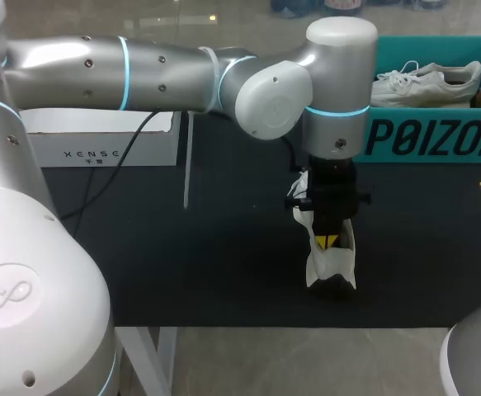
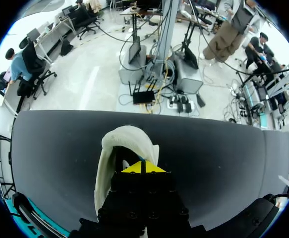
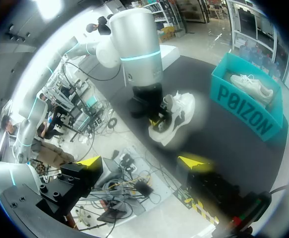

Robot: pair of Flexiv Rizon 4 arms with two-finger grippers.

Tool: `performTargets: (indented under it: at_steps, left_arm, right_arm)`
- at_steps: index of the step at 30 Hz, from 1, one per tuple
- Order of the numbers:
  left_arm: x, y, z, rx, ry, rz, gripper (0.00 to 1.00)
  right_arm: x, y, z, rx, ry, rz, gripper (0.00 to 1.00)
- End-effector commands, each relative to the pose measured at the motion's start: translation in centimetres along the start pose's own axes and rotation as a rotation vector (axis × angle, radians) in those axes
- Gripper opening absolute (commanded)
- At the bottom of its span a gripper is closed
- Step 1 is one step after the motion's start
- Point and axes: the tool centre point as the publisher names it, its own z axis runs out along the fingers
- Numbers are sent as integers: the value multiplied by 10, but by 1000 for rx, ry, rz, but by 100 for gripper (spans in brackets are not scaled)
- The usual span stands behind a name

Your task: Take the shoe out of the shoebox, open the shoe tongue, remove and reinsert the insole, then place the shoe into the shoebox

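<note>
While down inside the soft, rounded white shoe (image 1: 321, 266), left gripper (image 1: 328, 241) clenched; right gripper (image 3: 142, 161) released.

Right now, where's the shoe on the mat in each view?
Head: shoe low middle, under left claw.
Left wrist: shoe beneath and around that claw.
Right wrist: shoe far ahead of right claw, under left claw.
Shared landmark: left claw.

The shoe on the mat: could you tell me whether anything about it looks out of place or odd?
Somewhat: the shoe sits on the black mat with its upper splayed and crumpled, because the left tool is pushed down into its opening. Nothing looks spilled or torn; a second shoe lies in the teal shoebox.
</note>
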Motion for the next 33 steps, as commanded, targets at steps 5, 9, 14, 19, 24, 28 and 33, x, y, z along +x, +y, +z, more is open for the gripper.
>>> performTargets:
  at_steps: [5,9,14,19,24,28,33]
  left_arm:
    - [-6,1,11,6,16,2,0]
    - [-7,1,15,11,18,2,0]
    - [-8,0,14,7,17,6,0]
    - [-11,3,18,-14,26,20,0]
    - [-15,9,31,-43,21,30,0]
    - [-20,15,47,-59,0,35,0]
    - [-25,22,64,-87,-13,27,0]
  right_arm:
    - [-1,3,0,6,3,2,100]
    - [-1,3,0,6,3,2,100]
    - [-1,3,0,6,3,2,100]
    - [-1,3,0,6,3,2,100]
    - [-1,3,0,6,3,2,100]
    - [-1,3,0,6,3,2,100]
    - [-1,3,0,6,3,2,100]
